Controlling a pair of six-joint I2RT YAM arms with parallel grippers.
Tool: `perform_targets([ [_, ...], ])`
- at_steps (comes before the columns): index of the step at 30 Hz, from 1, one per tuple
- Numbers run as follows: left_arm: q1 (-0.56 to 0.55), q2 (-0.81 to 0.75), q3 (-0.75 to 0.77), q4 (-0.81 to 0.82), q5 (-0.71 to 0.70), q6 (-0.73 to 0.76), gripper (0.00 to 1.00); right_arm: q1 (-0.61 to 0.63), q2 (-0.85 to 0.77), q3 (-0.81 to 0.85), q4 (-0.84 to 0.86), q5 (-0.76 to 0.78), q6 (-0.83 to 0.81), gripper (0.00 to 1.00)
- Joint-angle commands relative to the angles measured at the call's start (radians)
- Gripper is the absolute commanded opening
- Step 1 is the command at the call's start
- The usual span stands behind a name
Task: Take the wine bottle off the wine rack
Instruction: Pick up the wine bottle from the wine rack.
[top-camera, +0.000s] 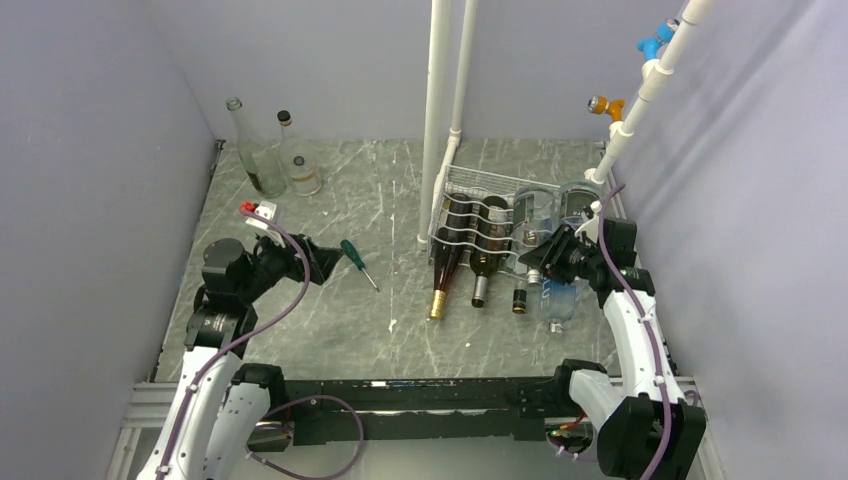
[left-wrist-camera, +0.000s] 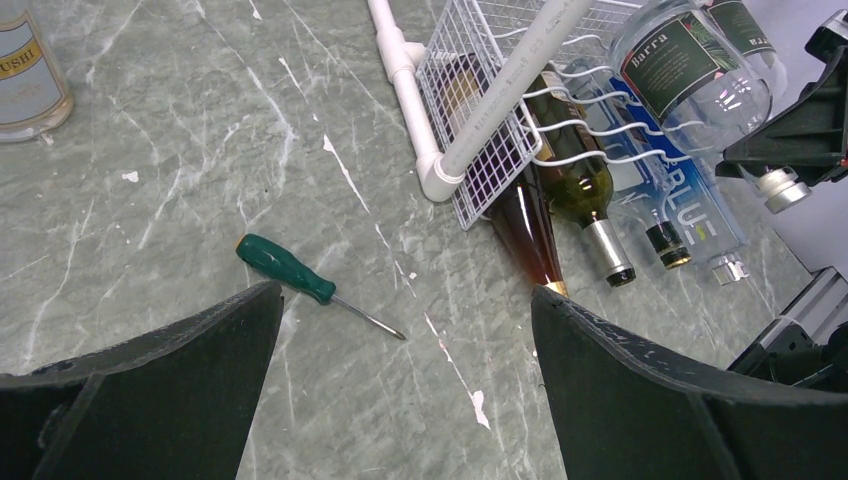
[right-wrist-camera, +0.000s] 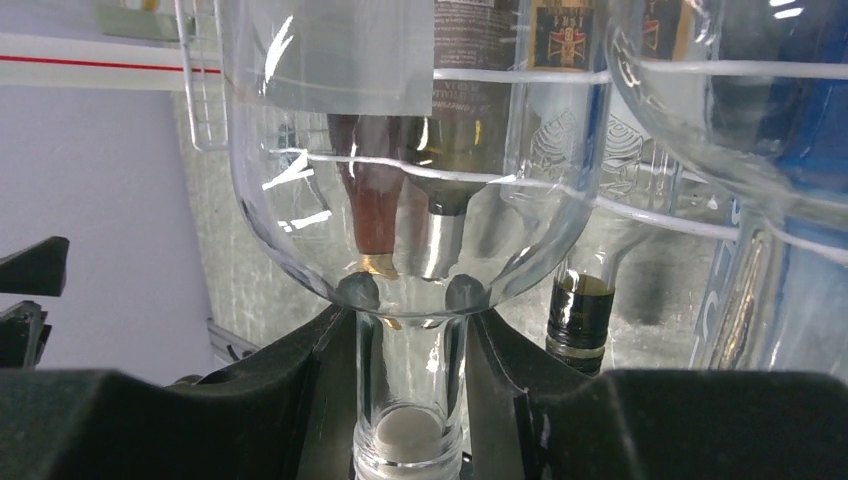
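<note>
The white wire wine rack (top-camera: 462, 192) stands right of centre and holds several bottles lying with necks toward me; it also shows in the left wrist view (left-wrist-camera: 480, 120). My right gripper (top-camera: 545, 258) is shut on the neck of a clear wine bottle (top-camera: 533, 212) on the upper tier. In the right wrist view both fingers (right-wrist-camera: 300, 390) press the clear neck (right-wrist-camera: 410, 370) below the bottle's round shoulder (right-wrist-camera: 400, 150). The same bottle shows in the left wrist view (left-wrist-camera: 690, 70). My left gripper (top-camera: 325, 262) is open and empty over bare table (left-wrist-camera: 407, 292).
A green-handled screwdriver (top-camera: 357, 263) lies by the left gripper, also in the left wrist view (left-wrist-camera: 285, 268). Two clear bottles (top-camera: 272, 155) stand at the back left. White pipes (top-camera: 435, 120) rise beside the rack. An amber bottle (top-camera: 442, 270) and a dark one (top-camera: 483, 262) lie in the lower tier.
</note>
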Motion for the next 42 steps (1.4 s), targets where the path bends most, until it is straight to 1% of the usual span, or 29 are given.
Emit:
perform_targets([
  [1, 0.001, -0.015, 0.02, 0.005, -0.002, 0.012, 0.99, -0.017, -0.053, 0.012, 0.141, -0.137, 0.024, 0.0],
  [15, 0.001, -0.016, 0.019, 0.008, 0.001, 0.014, 1.0, -0.056, -0.081, 0.002, 0.219, -0.301, 0.127, 0.0],
  [31, 0.003, -0.016, 0.018, 0.012, 0.007, 0.014, 1.0, -0.071, -0.09, 0.004, 0.301, -0.403, 0.248, 0.0],
  [37, 0.003, -0.022, 0.009, 0.04, 0.059, 0.012, 1.0, -0.07, -0.09, 0.024, 0.317, -0.439, 0.287, 0.0],
  [42, 0.003, -0.018, 0.006, 0.056, 0.094, 0.01, 1.0, -0.07, -0.095, 0.048, 0.29, -0.45, 0.273, 0.0],
])
